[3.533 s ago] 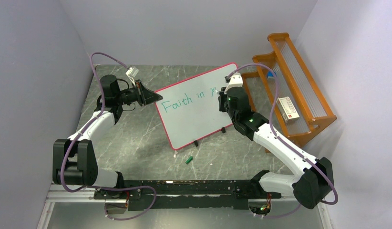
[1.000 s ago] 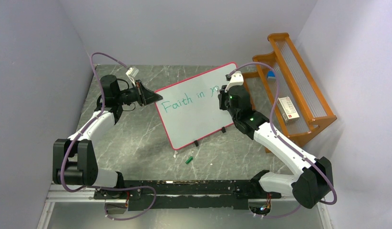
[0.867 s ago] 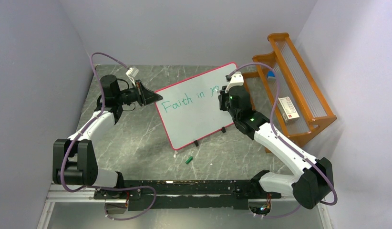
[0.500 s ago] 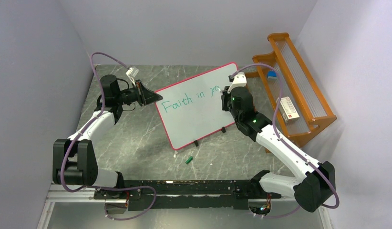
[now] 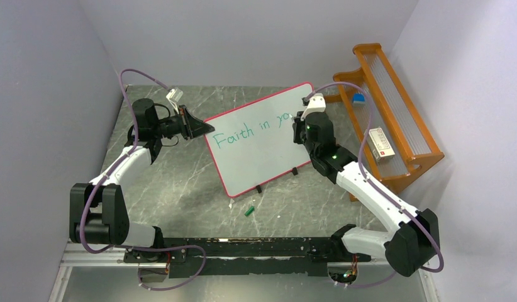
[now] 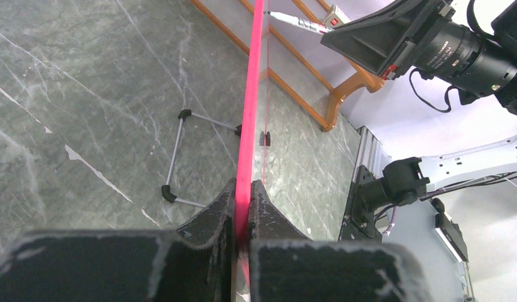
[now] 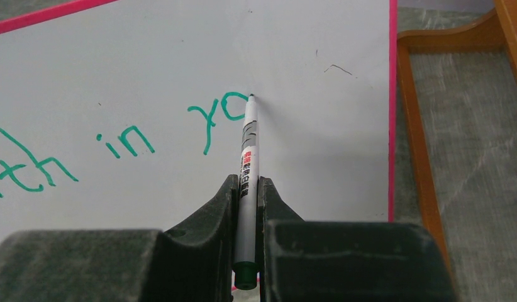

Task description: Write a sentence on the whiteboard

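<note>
Whiteboard (image 5: 262,151): stands tilted on its small black feet on the grey marble table (image 5: 180,182), between the two arms. The orange wooden rack (image 5: 394,126) is just past its right edge.
Left gripper (image 6: 243,201): jaws pinched together on the pink-red frame at the whiteboard's left edge, steadying it.
Right gripper (image 7: 246,189): clamped on a white-barrelled marker (image 7: 248,148). Its tip touches the whiteboard near the upper right corner.
Sentence (image 7: 117,141): reads "Faith in yo" in green, on one line along the top of the whiteboard. The tip sits at the top right of the "o".
Done: two full words plus two letters.
Left: the word starting "yo" is unfinished. Little room remains before the right frame. The lower half of the whiteboard is blank, so I judge that any further words go there.
Loose item: small green piece (image 5: 249,210) on the table in front of the whiteboard's lower edge, possibly the cap.
</note>
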Controlling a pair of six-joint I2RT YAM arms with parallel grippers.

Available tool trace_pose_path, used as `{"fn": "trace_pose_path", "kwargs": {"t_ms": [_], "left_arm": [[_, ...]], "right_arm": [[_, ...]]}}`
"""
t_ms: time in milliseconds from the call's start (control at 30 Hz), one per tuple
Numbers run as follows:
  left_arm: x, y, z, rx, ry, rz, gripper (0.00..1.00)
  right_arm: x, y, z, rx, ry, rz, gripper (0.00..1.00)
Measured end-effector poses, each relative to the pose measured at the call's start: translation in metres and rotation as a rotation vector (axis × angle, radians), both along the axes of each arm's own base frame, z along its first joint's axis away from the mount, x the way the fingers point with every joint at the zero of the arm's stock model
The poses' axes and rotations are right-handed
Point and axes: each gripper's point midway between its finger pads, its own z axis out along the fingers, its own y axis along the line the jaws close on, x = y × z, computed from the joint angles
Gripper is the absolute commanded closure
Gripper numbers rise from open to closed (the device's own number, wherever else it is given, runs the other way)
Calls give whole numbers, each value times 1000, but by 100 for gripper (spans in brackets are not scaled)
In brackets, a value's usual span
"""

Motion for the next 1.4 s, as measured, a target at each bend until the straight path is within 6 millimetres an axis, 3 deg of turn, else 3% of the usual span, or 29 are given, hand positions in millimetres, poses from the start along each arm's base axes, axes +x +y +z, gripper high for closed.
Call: {"fn": "trace_pose_path", "kwargs": {"t_ms": [867,1400], "left_arm": [[0,0,0,1,2,1,95],[0,0,0,1,2,1,95]], "right_arm": [[7,2,3,5,-12,8,100],[0,-3,-9,2,16,-3,100]]}}
